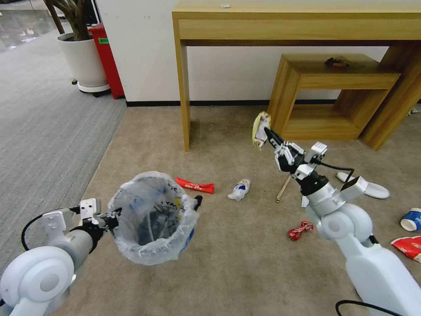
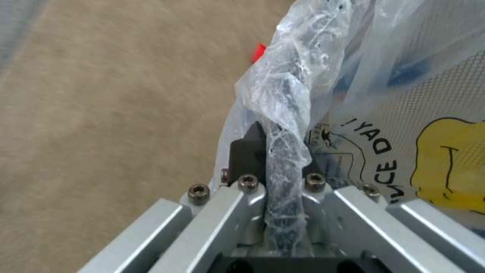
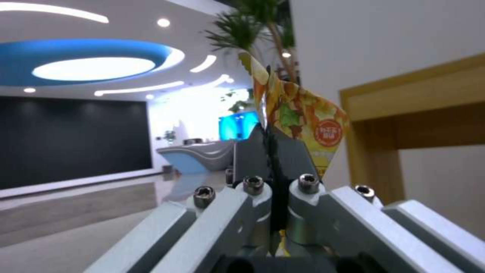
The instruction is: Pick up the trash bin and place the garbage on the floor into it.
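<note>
The trash bin [image 1: 147, 253], lined with a crinkled white bag, hangs lifted above the tan floor [image 1: 245, 263] at the lower left. My left gripper [image 1: 115, 217] is shut on its rim; in the left wrist view the gripper [image 2: 277, 151] pinches the bag-covered rim [image 2: 288, 94]. My right gripper [image 1: 268, 131] is raised at the centre right, shut on a yellow snack wrapper [image 1: 261, 126], [image 3: 298, 117]. Garbage on the floor: a red wrapper [image 1: 195, 185], a crumpled white piece [image 1: 239, 189], a stick [image 1: 283, 188], a crushed red can [image 1: 300, 230], a white slipper [image 1: 370, 188], a blue cup [image 1: 411, 219].
A tall wooden desk [image 1: 298, 22] stands against the wall, with a low wooden shelf [image 1: 333, 94] beneath it, just behind the right gripper. A white plant pot [image 1: 83, 61] and a red box [image 1: 107, 59] stand at the far left. Grey ribbed carpet [image 1: 44, 131] borders the left.
</note>
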Robot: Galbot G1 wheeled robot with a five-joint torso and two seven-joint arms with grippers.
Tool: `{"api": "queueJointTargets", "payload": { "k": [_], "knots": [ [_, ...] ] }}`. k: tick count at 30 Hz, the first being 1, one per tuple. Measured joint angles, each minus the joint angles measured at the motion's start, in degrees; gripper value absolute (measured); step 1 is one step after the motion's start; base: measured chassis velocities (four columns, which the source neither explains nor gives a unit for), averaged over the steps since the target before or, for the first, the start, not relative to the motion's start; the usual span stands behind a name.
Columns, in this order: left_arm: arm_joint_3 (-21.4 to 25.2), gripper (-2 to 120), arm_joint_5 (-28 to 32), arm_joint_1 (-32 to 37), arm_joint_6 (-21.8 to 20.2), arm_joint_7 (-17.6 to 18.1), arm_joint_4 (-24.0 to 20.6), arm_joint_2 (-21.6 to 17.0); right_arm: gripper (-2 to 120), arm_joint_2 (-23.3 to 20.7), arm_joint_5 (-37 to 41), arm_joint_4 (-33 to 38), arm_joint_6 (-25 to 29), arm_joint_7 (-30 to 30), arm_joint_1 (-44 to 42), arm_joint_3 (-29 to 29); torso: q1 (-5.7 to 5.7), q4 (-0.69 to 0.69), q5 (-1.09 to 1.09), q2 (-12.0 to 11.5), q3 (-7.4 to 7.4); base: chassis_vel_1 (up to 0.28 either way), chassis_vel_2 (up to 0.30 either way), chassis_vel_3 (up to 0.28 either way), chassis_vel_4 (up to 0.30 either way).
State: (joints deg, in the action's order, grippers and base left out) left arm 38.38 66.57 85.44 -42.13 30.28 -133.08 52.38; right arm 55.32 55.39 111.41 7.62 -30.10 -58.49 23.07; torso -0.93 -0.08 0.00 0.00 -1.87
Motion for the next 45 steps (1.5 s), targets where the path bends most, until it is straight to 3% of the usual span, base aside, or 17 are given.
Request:
{"api": "queueJointTargets", "payload": {
  "k": [12,24,36,45],
  "knots": [
    [-8.34,0,1.31,-4.75,0.0,-2.9,1.14,-3.59,0,-2.18,0.02,-0.3,0.94,-4.42,4.77,-7.5,0.0,0.0,0.0,0.0,0.0,0.0,0.0,0.0,0.0],
    [-13.8,0,-0.29,-11.83,0.0,-6.05,4.19,-1.26,0,-0.86,-3.25,-3.0,1.68,-9.9,4.36,-12.97,0.0,0.0,0.0,0.0,0.0,0.0,0.0,0.0,0.0],
    [-15.94,0,-0.12,-16.49,0.0,-6.38,6.03,0.28,0,-1.6,-6.81,-3.28,1.59,-16.82,1.28,-12.35,0.0,-0.01,0.0,0.0,0.0,0.0,0.0,0.0,0.0],
    [-15.63,0,-0.02,-16.46,0.0,-6.5,5.72,0.63,0,-1.11,-8.94,-4.12,1.55,-18.35,0.37,-12.79,0.0,0.0,0.0,0.0,0.0,0.0,0.0,0.0,0.0]
  ]
}}
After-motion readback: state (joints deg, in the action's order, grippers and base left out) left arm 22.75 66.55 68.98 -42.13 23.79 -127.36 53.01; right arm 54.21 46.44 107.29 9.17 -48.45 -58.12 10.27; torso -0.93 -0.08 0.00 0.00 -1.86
